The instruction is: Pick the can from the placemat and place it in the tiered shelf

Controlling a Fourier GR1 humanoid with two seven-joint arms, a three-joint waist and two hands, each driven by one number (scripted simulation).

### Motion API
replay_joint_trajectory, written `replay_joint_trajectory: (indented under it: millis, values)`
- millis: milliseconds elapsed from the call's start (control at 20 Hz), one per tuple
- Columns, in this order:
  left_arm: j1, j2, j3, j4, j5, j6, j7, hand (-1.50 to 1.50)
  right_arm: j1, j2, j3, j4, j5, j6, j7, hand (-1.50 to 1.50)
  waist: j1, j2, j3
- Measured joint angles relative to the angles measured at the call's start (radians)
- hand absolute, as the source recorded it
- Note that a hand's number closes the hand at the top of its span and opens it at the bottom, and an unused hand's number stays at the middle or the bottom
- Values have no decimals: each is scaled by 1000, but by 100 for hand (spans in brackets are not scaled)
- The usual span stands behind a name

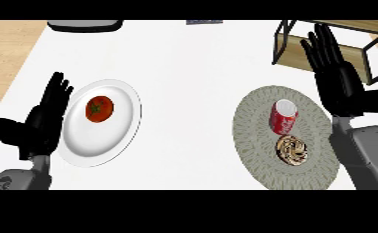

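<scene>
The red cylindrical metal can (284, 117) stood on the round grey woven placemat (255, 142) at the right. Beside it was the black right hand (339, 84), fingers (325, 42) straight and slightly spread, near the black-framed wooden tiered shelf (295, 47). The left hand (44, 117) rested open at the left.

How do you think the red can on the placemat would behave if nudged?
The can stands upright and slim, so a sideways nudge would probably tip it. Being cylindrical, it would then likely roll across the placemat.
</scene>
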Motion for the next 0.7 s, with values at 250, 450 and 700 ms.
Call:
replay_joint_trajectory:
  millis: [250, 450, 700]
  values:
    - [27, 46, -2, 14, -25, -24, 35, 0, -69, 24, 126, 45, 75, 74, 54, 150, -2, -14, -19]
    - [51, 78, -13, 31, -31, -51, 71, 0, -92, -65, 200, 111, 282, -42, 137, 150, -11, -20, -30]
    - [64, 91, -11, 27, -25, -77, 125, 0, -26, 1, 330, 58, 490, -220, 226, -150, -26, -25, -28]
